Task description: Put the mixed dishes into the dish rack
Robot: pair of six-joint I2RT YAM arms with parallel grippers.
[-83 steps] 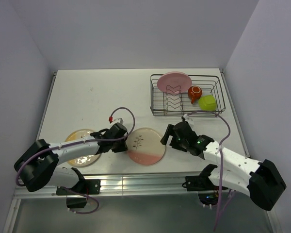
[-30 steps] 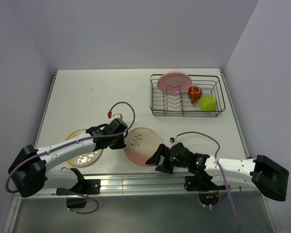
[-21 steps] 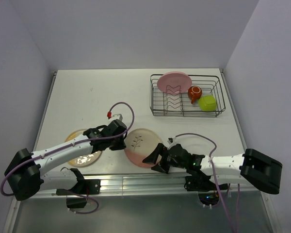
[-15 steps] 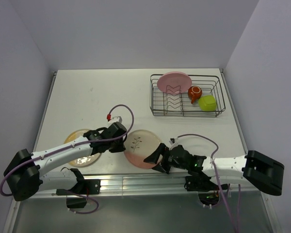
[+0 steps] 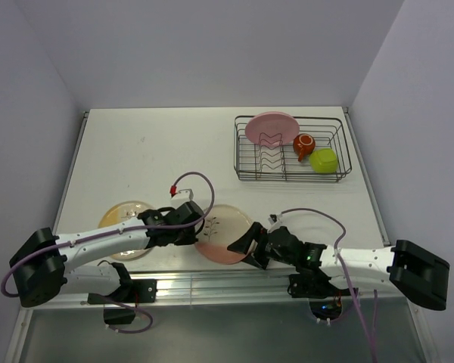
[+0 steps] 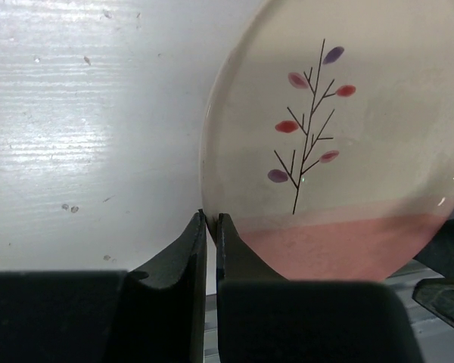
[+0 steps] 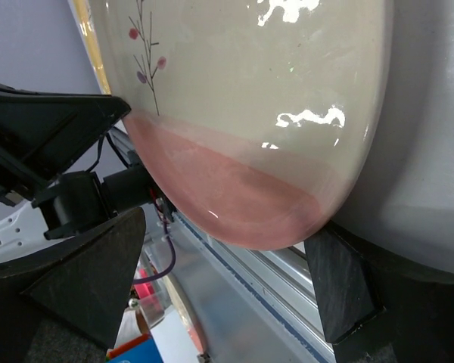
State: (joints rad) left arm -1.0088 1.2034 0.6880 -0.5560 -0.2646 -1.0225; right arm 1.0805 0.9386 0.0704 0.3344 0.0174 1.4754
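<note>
A pink-and-cream plate with a leaf sprig lies at the table's front edge, its pink side facing the metal rail. My left gripper is shut on its left rim; the left wrist view shows the rim pinched between the jaws and the plate. My right gripper is open, its fingers straddling the plate's near right edge. The dish rack at the back right holds a plain pink plate, an orange-red cup and a lime-green bowl. The white bowl is out of view.
A yellow-and-cream plate lies at the front left, partly under my left arm. Purple cables loop above both wrists. The aluminium rail runs along the table's front edge. Walls close in the left, back and right.
My left gripper has stayed closed on the plate's left rim. The plate has shifted slightly right and forward. My right gripper has moved to its near right edge.
</note>
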